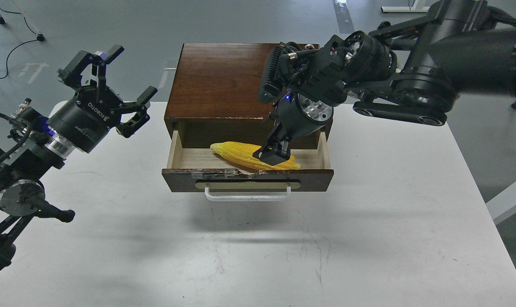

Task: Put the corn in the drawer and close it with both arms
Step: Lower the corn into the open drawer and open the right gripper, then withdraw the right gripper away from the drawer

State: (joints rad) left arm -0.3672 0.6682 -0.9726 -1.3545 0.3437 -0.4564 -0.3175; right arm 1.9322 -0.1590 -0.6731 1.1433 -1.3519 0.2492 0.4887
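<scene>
the corn (236, 152) is lying on its side inside the open drawer (247, 179), resting on the pale wood floor, its tapered tip pointing toward nine o'clock and its thicker end toward four o'clock, close behind the chipped drawer front. the right gripper (274, 154) is reaching down into the drawer from one o'clock, and its fingers (279, 150) are sitting over the thick half of the cob, covering part of it. the jaws are looking mostly open over the cob, but whether they are actually touching it or only close above it, i cannot tell from this angle. the tapered half of the corn is lying bare, out at nine o'clock from the jaws.

the drawer is standing pulled out toward six o'clock from the dark brown wooden box (217, 81), with its white bar handle (247, 197) facing the near edge. the box is sitting on a white table (369, 238).

the left gripper (113, 83) is hovering well apart from the drawer, out at nine o'clock from the box and above the table, with its fingers spread wide and nothing between them. the right arm (454, 64) is coming in from two o'clock, crossing over the box top.
</scene>
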